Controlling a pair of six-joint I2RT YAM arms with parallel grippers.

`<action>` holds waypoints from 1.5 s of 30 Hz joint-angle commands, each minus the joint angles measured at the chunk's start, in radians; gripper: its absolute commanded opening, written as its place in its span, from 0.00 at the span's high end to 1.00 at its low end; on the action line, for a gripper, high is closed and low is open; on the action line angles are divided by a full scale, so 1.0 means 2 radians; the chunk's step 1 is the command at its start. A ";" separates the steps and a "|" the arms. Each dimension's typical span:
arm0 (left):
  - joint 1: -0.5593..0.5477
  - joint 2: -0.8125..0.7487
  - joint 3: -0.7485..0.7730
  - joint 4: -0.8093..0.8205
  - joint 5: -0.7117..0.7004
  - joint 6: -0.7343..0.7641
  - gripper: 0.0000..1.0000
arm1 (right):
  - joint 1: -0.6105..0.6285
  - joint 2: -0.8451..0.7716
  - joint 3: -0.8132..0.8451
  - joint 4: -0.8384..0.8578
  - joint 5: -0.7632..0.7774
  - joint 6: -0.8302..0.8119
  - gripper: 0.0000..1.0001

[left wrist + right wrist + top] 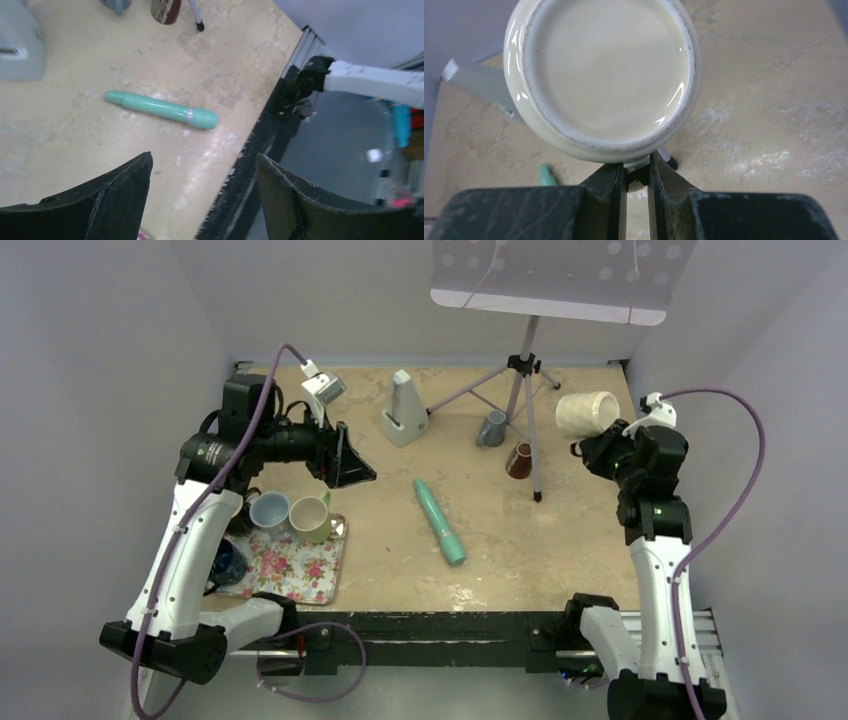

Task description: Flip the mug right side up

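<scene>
Left of the teal cylinder (pixel 440 522), a floral tray (pixel 300 585) is lying on the tabletop (pixel 560 540). Just behind the tray, the left hand (pixel 358 472) is hovering with its fingers (pixel 125 190) spread wide, gripping nothing. Right of the cylinder and farther back, the right hand (pixel 638 172) is pinching the handle of the cream mug (pixel 609 75). The mug is hanging sideways, clear of the tabletop, its base facing the wrist camera.

We see a cream mug (pixel 601 75) in glossy glazed ceramic, its foot ring duller and speckled, a matt, mottled beige tabletop (pixel 60 150) with pale scuffs, a smooth satin teal plastic stick (pixel 161 109), matt black scratched fingers (pixel 606 200) on the right gripper (pixel 637 170)
</scene>
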 commanded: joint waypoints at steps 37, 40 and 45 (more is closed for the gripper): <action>-0.268 0.026 -0.243 0.728 -0.162 0.931 0.31 | 0.239 0.072 0.161 0.048 -0.264 0.265 1.00; -0.268 0.038 -0.229 0.738 -0.177 0.933 0.35 | 0.248 0.084 0.172 0.046 -0.262 0.260 1.00; -0.268 0.048 -0.212 0.729 -0.209 0.926 0.40 | 0.271 0.109 0.188 0.039 -0.270 0.247 1.00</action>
